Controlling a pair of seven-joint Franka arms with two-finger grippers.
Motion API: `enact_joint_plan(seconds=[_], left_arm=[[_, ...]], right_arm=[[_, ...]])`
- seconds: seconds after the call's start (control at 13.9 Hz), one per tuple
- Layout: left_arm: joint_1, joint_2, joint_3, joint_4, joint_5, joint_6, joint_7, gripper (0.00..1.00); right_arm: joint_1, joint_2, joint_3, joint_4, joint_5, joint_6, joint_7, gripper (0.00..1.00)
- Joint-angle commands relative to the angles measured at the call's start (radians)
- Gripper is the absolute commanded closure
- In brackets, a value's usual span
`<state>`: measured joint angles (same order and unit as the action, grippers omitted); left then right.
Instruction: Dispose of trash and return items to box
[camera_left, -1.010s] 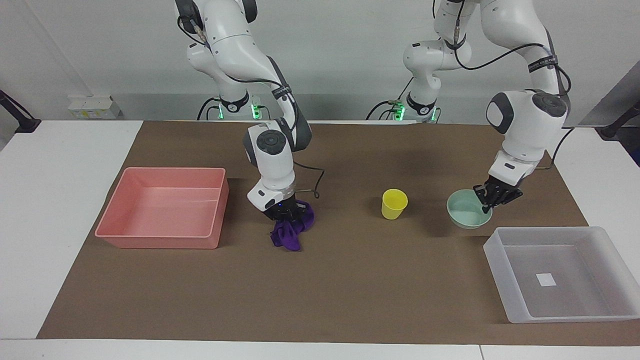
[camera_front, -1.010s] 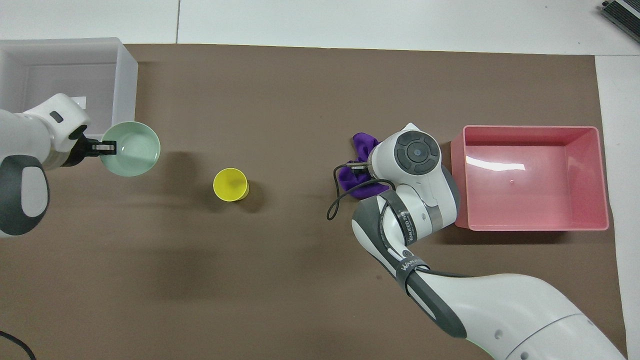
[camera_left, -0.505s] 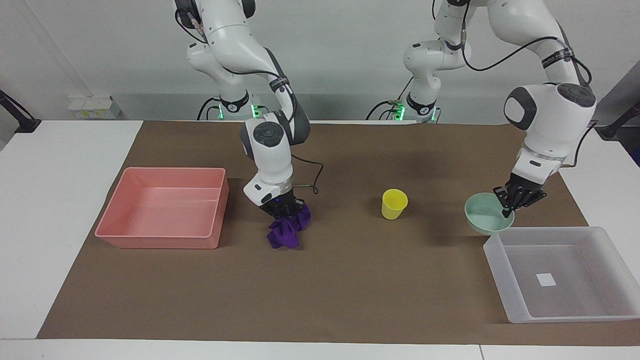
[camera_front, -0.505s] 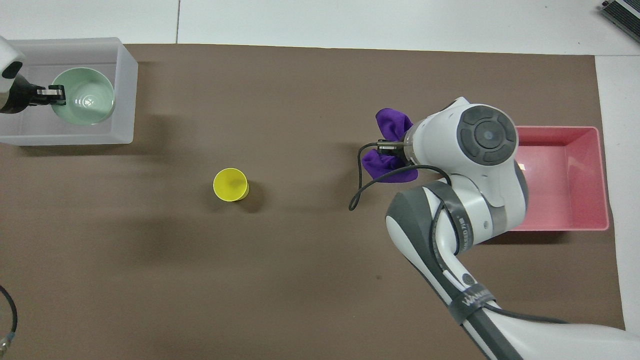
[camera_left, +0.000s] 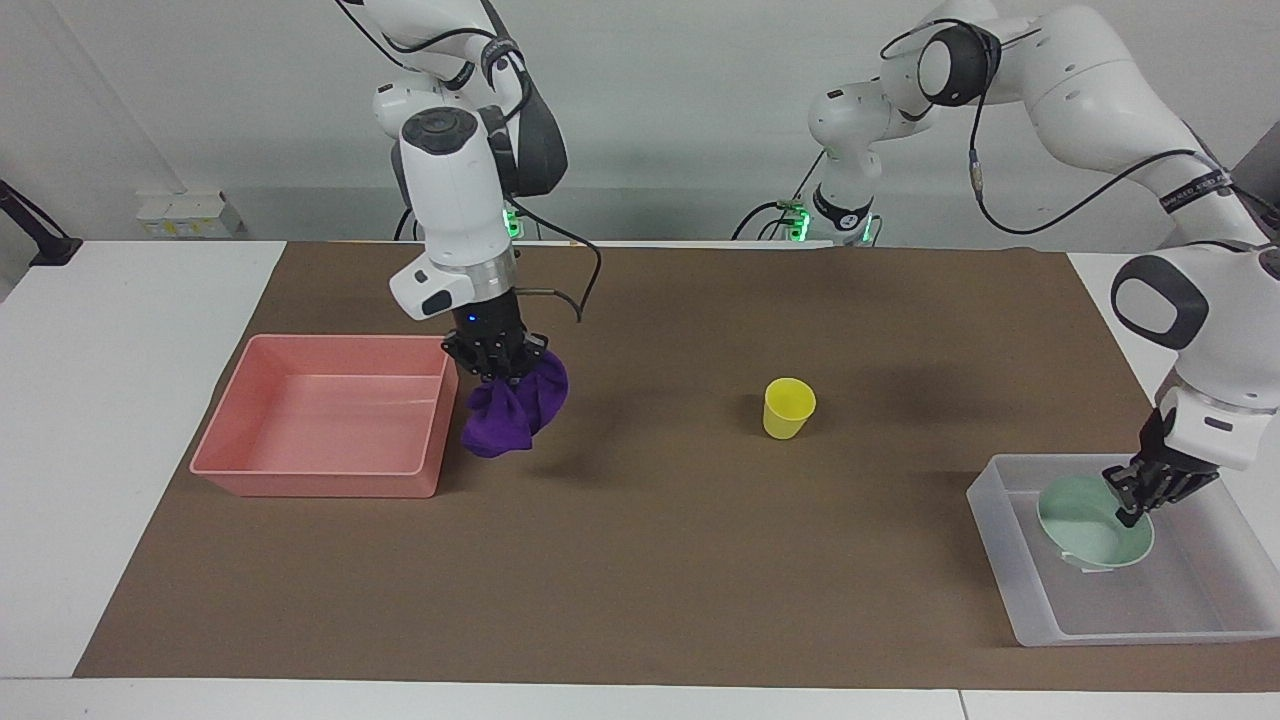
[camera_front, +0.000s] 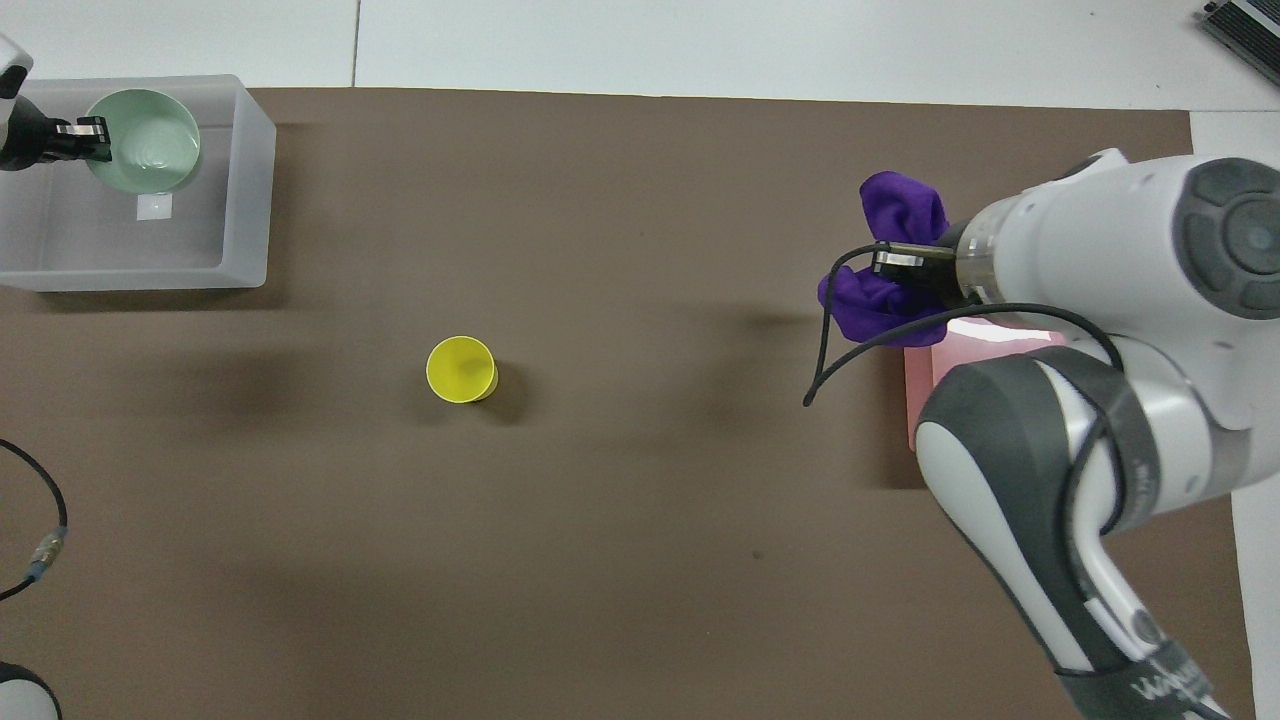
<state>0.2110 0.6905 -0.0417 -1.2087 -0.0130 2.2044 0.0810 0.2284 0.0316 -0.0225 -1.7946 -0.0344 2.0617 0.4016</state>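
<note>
My right gripper is shut on the deep purple cloth wad. It holds the wad in the air over the mat, just beside the pink tray's wall; both show in the overhead view, gripper and wad. My left gripper is shut on the rim of the mint-green bowl. The bowl hangs tilted inside the translucent box with the white sticker; the overhead view shows gripper, bowl and box. The yellow cup stands upright mid-mat, also in the overhead view.
The pink rectangular tray stands empty at the right arm's end of the brown mat; in the overhead view my right arm covers most of it. A loose black cable hangs from the right wrist.
My right gripper has lifted the purple wad off the mat and carried it toward the pink tray. My left gripper has carried the bowl from the mat into the translucent box.
</note>
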Motion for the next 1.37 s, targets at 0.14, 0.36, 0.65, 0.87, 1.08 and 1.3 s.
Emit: enact_joint_plan(seconds=[0.14, 0.36, 0.65, 0.87, 1.08, 1.3], left_arm=[[0.011, 0.031, -0.007, -0.011, 0.088, 0.046, 0.008, 1.0], [0.034, 0.026, -0.004, -0.098, 0.1, 0.119, 0.009, 1.0], [0.027, 0.011, -0.006, -0.126, 0.1, 0.107, 0.011, 0.97], [0.019, -0.006, -0.006, -0.132, 0.1, 0.094, 0.035, 0.07], [0.015, -0.057, -0.009, -0.134, 0.1, 0.055, 0.103, 0.0], [-0.022, -0.185, -0.012, -0.217, 0.099, 0.02, 0.123, 0.0]], right_arm=[[-0.154, -0.067, 0.009, -0.038, -0.016, -0.038, -0.197, 1.0], [-0.259, -0.096, 0.009, -0.119, -0.016, -0.038, -0.337, 1.0], [-0.351, -0.069, 0.009, -0.247, -0.016, 0.035, -0.409, 1.0], [-0.38, 0.0, 0.01, -0.342, -0.016, 0.173, -0.422, 1.0], [-0.385, 0.06, 0.009, -0.396, -0.016, 0.314, -0.422, 1.0], [-0.389, 0.088, 0.009, -0.397, -0.016, 0.342, -0.422, 1.0]])
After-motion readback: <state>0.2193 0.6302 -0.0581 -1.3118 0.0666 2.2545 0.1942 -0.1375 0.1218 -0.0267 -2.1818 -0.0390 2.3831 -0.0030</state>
